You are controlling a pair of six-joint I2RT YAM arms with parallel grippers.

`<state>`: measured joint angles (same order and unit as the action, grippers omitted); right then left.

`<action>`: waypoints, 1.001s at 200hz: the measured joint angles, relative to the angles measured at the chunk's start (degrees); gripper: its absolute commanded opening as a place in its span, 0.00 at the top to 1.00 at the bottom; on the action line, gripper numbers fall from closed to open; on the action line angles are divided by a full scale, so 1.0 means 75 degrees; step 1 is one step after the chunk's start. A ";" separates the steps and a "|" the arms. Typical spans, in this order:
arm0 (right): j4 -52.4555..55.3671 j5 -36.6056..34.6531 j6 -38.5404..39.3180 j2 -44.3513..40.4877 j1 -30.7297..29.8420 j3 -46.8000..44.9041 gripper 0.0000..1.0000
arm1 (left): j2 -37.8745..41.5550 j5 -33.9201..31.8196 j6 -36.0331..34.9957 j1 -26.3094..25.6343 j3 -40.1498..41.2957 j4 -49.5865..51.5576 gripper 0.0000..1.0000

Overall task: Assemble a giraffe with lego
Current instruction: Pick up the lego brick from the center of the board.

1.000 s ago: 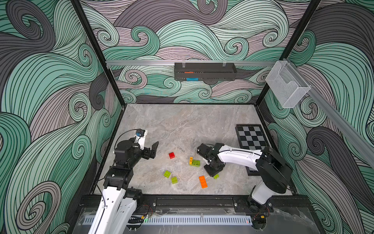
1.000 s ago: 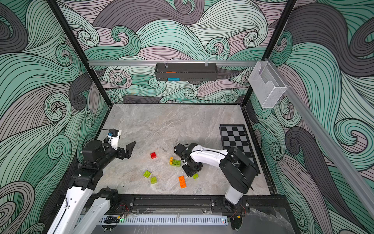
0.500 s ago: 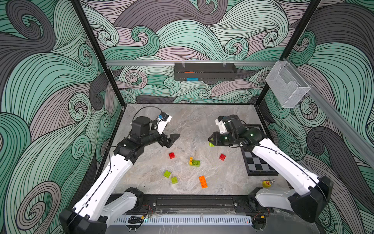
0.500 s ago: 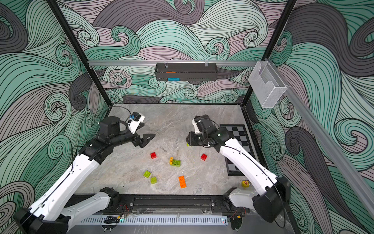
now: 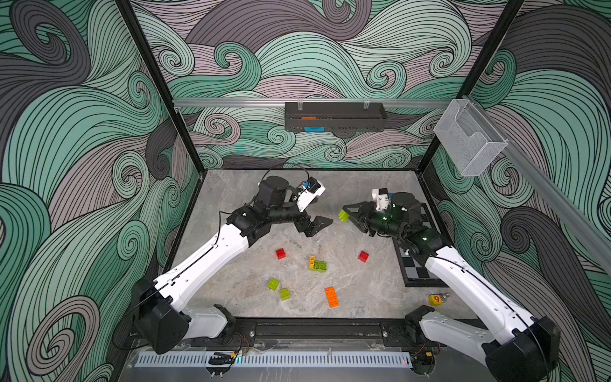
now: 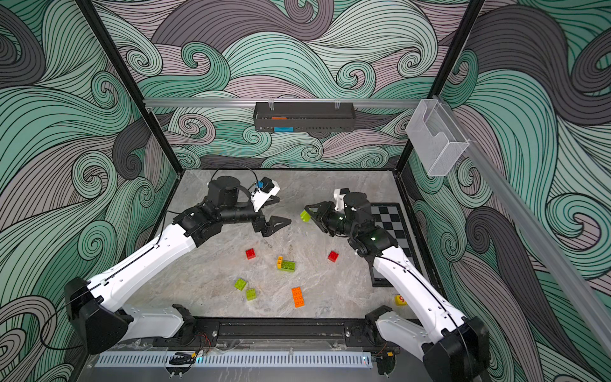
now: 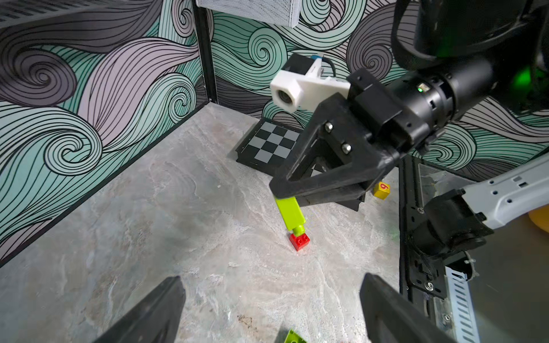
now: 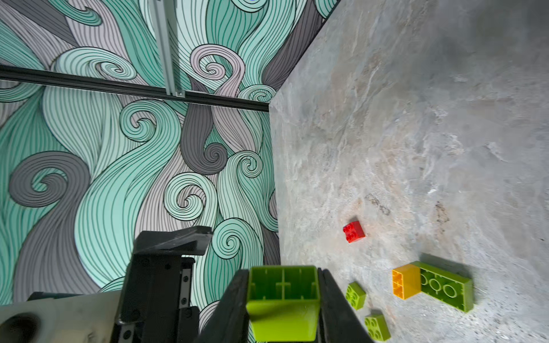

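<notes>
Marble table [image 5: 363, 191], swirl-papered walls [image 5: 99, 165]: my right gripper [image 5: 347, 215] holds a lime brick [image 8: 283, 300] in mid-air, opposite the empty left gripper [image 7: 271, 285].

I have the right jaws closed on the brick's two flat side walls, with its hollow base toward the wrist camera and its studs free; the left jaws are spread wide on nothing. The rest of the lego lies loose on the table below, and I see no giraffe begun: one red brick [image 5: 280, 253], another red brick [image 5: 363, 256], a yellow brick [image 5: 312, 262] against a long lime brick [image 5: 320, 265], two lime squares [image 5: 273, 283] [image 5: 285, 293], and an orange brick [image 5: 331, 296]. I judge these light, stiff and slick-sided, so I'd grip squarely across flat walls and leave studs and base clear; a skewed pinch could let one twist out.
</notes>
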<state>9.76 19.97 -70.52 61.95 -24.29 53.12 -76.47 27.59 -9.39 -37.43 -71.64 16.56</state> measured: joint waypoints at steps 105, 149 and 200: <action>-0.0886 0.0210 -0.0708 -0.0140 -0.0152 0.0000 0.93 | -0.1107 -0.0475 0.0216 -0.0740 -0.0988 -0.0044 0.30; -0.0906 0.0210 -0.0705 -0.0236 -0.0201 0.0000 0.92 | -0.1180 -0.0595 0.0195 -0.0831 -0.1005 -0.0015 0.66; -0.0976 0.0134 -0.0571 -0.0382 -0.0192 -0.0038 0.78 | -0.1174 -0.0705 0.0163 -0.0848 -0.1090 0.0085 1.00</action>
<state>2.44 20.97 -74.81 59.09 -25.74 52.84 -85.27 22.31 -8.16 -43.79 -79.81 17.19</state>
